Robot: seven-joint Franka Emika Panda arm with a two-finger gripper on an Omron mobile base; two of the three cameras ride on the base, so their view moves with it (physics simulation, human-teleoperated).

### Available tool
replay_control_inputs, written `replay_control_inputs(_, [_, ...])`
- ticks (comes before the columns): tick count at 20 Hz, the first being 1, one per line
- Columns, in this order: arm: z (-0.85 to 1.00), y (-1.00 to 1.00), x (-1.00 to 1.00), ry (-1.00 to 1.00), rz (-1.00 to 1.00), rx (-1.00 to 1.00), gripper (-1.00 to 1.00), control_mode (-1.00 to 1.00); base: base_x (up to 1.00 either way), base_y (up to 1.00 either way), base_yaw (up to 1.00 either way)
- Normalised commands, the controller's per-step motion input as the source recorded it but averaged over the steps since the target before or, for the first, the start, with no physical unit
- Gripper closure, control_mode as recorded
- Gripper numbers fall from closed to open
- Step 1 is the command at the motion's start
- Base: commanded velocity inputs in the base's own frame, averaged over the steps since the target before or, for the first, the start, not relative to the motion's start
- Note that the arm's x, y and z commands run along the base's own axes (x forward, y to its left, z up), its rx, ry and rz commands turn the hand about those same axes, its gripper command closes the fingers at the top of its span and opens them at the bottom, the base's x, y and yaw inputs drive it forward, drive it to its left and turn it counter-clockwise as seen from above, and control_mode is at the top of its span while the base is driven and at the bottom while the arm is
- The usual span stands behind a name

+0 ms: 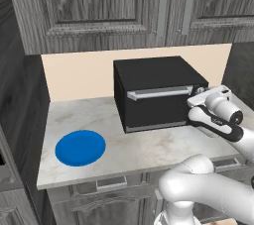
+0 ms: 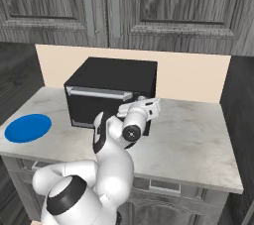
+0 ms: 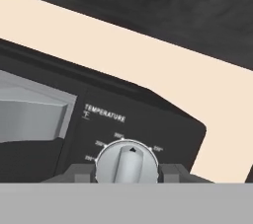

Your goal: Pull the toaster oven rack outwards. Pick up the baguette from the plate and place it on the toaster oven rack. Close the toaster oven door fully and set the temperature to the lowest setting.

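Note:
The black toaster oven (image 1: 154,75) (image 2: 114,76) stands at the back of the counter. Its toaster oven door (image 1: 158,110) is up against the front, silver bar handle (image 1: 159,92) at the top. My gripper (image 1: 194,102) (image 2: 142,104) (image 3: 127,174) is at the oven's right control panel, one dark fingertip (image 3: 79,173) on each side of the silver temperature knob (image 3: 127,160), apparently touching it. The knob's pointer points up at the dial marks. The blue plate (image 1: 80,147) (image 2: 27,128) lies bare at the counter's left. The baguette is out of view and the toaster oven rack is hidden behind the door.
The marble counter (image 1: 149,149) (image 2: 193,144) runs from a dark side wall on the left to another on the right. Grey wall cabinets (image 1: 124,1) hang above the oven. Drawers (image 1: 111,183) sit below the counter's front edge.

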Motion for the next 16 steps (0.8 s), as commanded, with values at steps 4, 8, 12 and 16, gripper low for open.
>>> replay_control_inputs(4, [-0.01,0.0,0.0,0.0,0.0,-0.07,1.0,-1.0,0.0,0.0,0.0])
replay_control_inputs(8, [0.0,0.0,0.0,-0.02,0.0,-0.07,1.0,-1.0,0.0,0.0,0.0])
replay_control_inputs(12, [0.0,0.0,0.0,-0.05,0.0,-0.07,1.0,-1.0,0.0,0.0,0.0])
replay_control_inputs(16, [0.0,0.0,0.0,-0.07,0.0,-0.09,1.0,-1.0,0.0,0.0,0.0])
